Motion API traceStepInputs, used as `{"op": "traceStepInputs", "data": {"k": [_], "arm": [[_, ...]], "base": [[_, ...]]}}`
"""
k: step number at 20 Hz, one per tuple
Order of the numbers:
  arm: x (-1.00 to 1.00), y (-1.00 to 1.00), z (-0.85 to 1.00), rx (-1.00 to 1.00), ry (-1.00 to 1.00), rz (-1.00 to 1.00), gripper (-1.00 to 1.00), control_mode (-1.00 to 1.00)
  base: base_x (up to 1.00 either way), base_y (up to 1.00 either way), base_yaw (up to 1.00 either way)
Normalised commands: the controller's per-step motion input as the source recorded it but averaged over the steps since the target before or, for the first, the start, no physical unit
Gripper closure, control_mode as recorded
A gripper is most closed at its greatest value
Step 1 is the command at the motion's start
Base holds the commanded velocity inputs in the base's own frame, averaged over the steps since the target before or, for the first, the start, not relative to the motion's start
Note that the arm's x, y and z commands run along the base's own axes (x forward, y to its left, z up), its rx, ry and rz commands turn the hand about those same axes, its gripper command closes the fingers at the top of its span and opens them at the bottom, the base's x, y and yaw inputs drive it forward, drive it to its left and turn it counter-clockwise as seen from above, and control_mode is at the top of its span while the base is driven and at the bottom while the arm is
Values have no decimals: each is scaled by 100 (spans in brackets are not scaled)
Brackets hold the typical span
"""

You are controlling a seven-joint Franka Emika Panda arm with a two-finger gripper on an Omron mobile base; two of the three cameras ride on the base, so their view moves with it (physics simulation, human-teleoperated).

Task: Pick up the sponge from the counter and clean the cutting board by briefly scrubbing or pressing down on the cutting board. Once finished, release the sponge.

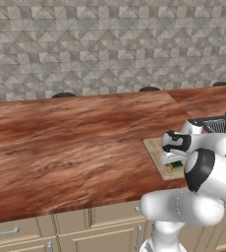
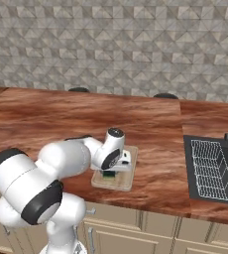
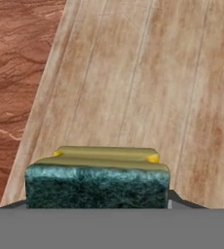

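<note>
you see the sponge point(image 3: 97, 184) at the bottom of the hand view, its dark green layer facing the camera and the yellow layer behind it, pinched in the end effector point(image 3: 98, 202) whose dark tips barely peek out on either side of the block. the sponge sits over the cutting board point(image 3: 133, 87), a pale tan wooden board whose grain runs away from you; you cannot tell from this view whether the sponge is pressed on the wood or just above it.

in the left base view you find the sponge point(image 1: 176, 166) as a small green and yellow patch below the end effector point(image 1: 174, 158), over the near part of the cutting board point(image 1: 154, 146). in the right base view the sponge point(image 2: 108, 174) shows as a dark speck under the hand, again over the cutting board point(image 2: 128, 178), with the end effector point(image 2: 110, 171) pointing straight down.

the board lies flat on the reddish-brown table point(image 1: 66, 147), near its front edge. to the right, well apart from the board, you see a dark sink with a wire rack point(image 2: 212, 168) in it, set into the table point(image 2: 46, 119). beige cabinets point(image 1: 46, 234) with silver handles run below, and a grey patterned tile wall point(image 1: 110, 44) stands behind.
</note>
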Motion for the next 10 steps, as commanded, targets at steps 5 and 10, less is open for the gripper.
{"op": "traceStepInputs", "data": {"k": [5,10], "arm": [[-18,16,0,4,-1,0,100,-100],[-53,6,-5,4,0,0,100,-100]], "base": [[0,0,0],[0,0,0]]}}
